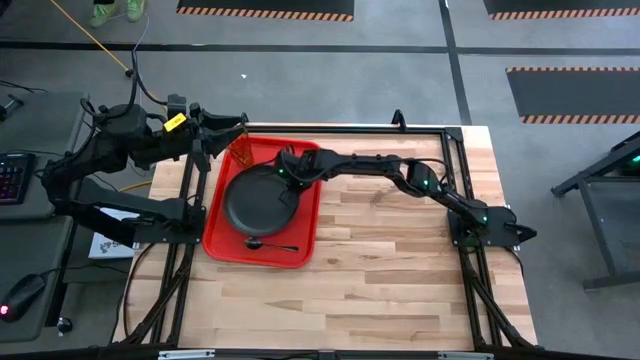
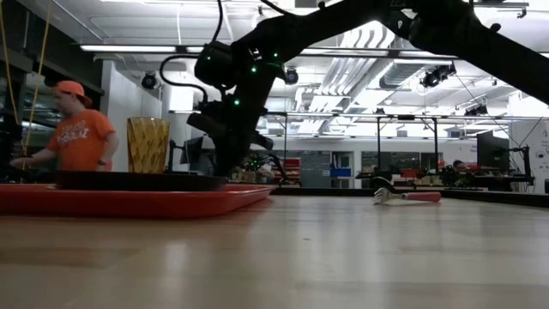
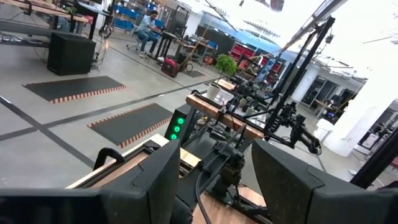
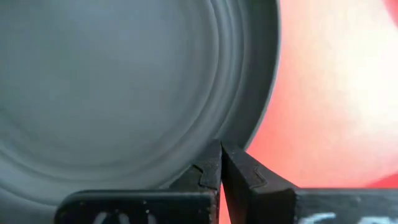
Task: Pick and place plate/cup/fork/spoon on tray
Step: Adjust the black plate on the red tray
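- Tray (image 1: 308, 238): red, plain.
- Plate (image 1: 258, 205): dark grey-black; pale grey w/ ring bands in right wrist view.
- Cup (image 2: 148, 144): amber-orange, see-through, diamond-like facets.
- Spoon (image 1: 268, 244): dark metallic.
- Desk (image 1: 390, 280): light wood, plank strips, black frame edge.
- Both arms: black; right gripper (image 4: 221, 163) fingers black.
- Floor mats (image 1: 265, 8): black w/ orange-black striped edges.
- Person (image 2: 75, 129): orange shirt + cap.

A robotics lab: striped floor mats (image 1: 265, 10), metal-framed workbenches (image 3: 227, 115), parts shelving, strip lights overhead.
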{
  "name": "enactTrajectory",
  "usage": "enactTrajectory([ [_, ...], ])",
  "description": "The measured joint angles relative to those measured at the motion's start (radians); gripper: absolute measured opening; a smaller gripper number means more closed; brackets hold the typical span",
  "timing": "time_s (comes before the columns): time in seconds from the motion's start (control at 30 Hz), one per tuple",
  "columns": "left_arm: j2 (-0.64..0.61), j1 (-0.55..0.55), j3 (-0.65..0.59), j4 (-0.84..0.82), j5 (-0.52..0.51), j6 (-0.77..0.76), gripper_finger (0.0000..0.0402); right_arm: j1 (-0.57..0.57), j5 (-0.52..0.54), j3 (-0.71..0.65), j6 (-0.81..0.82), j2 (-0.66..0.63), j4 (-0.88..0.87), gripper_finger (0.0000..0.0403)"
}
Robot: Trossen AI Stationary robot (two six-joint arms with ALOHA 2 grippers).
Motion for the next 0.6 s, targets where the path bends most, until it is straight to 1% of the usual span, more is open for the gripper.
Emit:
enactTrajectory([
  [0.17,0.0,0.0,0.0,0.0,0.0,0.0,0.0188,-0.003,0.002,0.0,-0.002,0.0,-0.057,0.0],
  [0.33,0.0,0.0,0.0,0.0,0.0,0.0,0.0188,-0.003,0.063,-0.001,-0.016,-0.001,-0.138,0.0],
  [0.47,0.0,0.0,0.0,0.0,0.0,0.001,0.0188,-0.006,0.078,-0.001,-0.029,-0.013,-0.189,0.0],
  [0.6,0.0,0.0,0.0,0.0,0.0,0.001,0.0188,-0.011,0.08,-0.002,-0.029,-0.035,-0.179,0.0],
])
